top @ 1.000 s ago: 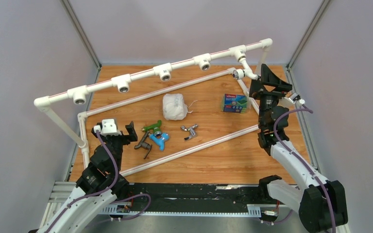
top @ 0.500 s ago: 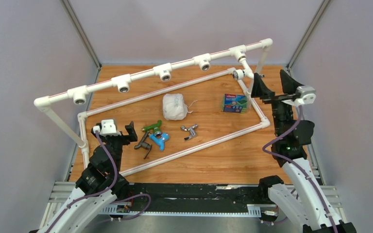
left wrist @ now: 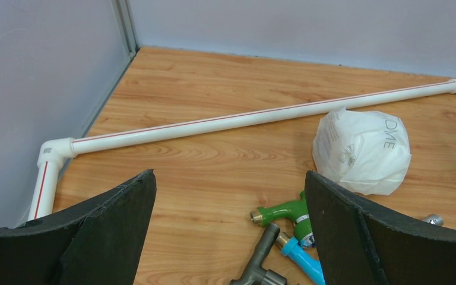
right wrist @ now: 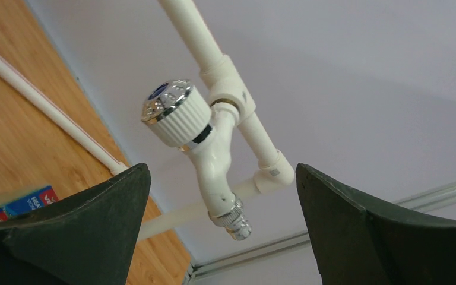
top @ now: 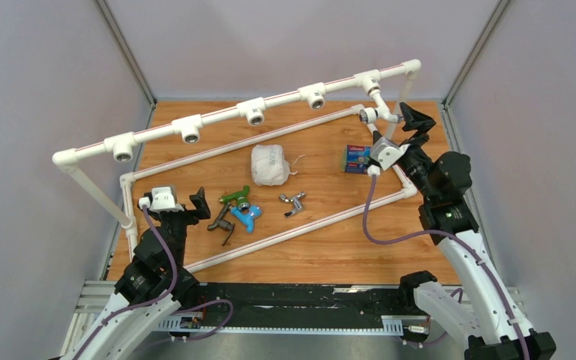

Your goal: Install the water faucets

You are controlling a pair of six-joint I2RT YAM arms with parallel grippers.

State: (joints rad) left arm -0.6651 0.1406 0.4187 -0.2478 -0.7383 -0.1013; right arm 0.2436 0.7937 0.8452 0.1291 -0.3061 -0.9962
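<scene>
The white faucet (top: pixel 371 114) sits screwed into the right end of the raised white pipe rail (top: pixel 217 116); in the right wrist view this faucet (right wrist: pixel 205 148) hangs between the tips of my open right gripper (right wrist: pixel 221 167), untouched. Seen from above, the right gripper (top: pixel 399 127) points at it from the near right. Green (top: pixel 234 197), blue (top: pixel 247 217), dark grey (top: pixel 222 223) and chrome (top: pixel 293 202) faucets lie loose on the wooden floor. My left gripper (top: pixel 184 208) hovers open just left of them, holding nothing; the green faucet (left wrist: pixel 282 212) lies by its right finger.
Several empty sockets (top: pixel 190 135) face forward along the rail. A crumpled white bag (top: pixel 270 165) and a green-blue sponge pack (top: pixel 360 159) lie inside the floor-level pipe frame (top: pixel 292 225). Grey walls close in on both sides and at the back.
The right arm has swung and turned its wrist, bringing its open gripper up to the white faucet. The left gripper has shifted only slightly.
</scene>
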